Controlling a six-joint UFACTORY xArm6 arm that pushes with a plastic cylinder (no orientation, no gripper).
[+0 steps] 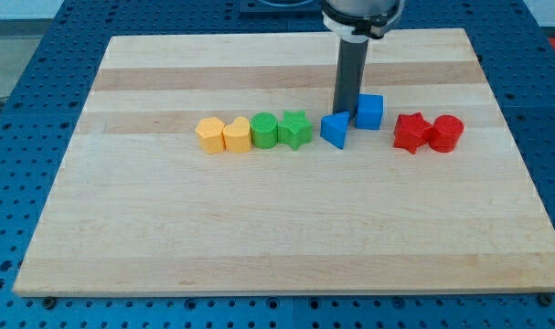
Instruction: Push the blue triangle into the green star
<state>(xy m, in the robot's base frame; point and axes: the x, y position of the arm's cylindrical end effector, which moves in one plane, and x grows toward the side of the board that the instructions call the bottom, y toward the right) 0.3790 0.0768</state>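
Note:
The blue triangle [334, 130] lies near the board's middle, a short gap to the right of the green star [295, 129]. My tip [346, 111] stands just above and behind the blue triangle's right side, touching or nearly touching it, and right beside the left face of the blue cube [369, 111].
A green cylinder [264, 131] touches the green star's left side. Further left lie a yellow heart-like block [236, 135] and a yellow hexagon-like block [209, 134]. To the right lie a red star [410, 132] and a red cylinder [446, 132]. The wooden board [277, 228] sits on a blue pegged table.

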